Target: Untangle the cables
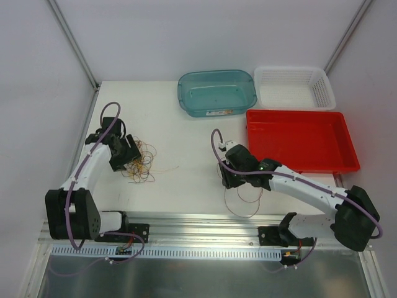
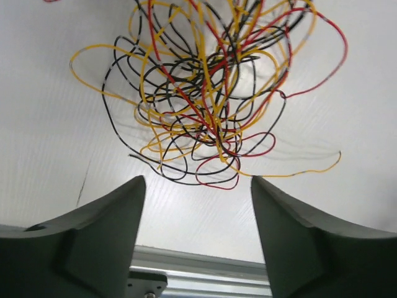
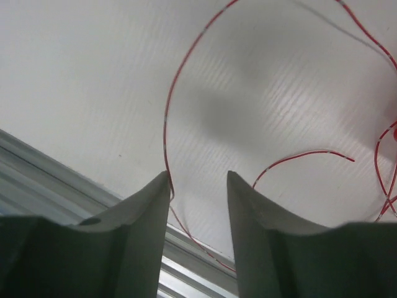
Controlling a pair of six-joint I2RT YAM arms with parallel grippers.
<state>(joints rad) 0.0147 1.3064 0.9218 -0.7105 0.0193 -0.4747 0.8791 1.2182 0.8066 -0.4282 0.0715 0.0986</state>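
Risk, as I judge it: close your left gripper, now released, on several crossed strands and you'd drag the whole knot tighter; the hair-fine wire could also slip free. The cables sit upper centre of that wrist view, a dense red, yellow and black snarl of loops. Your right gripper is parted, grasping nothing, one loose red wire running close by it.

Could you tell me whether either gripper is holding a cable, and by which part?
Nothing is held. The left gripper is open short of the tangle; the right gripper is open, a red wire merely passing one finger.
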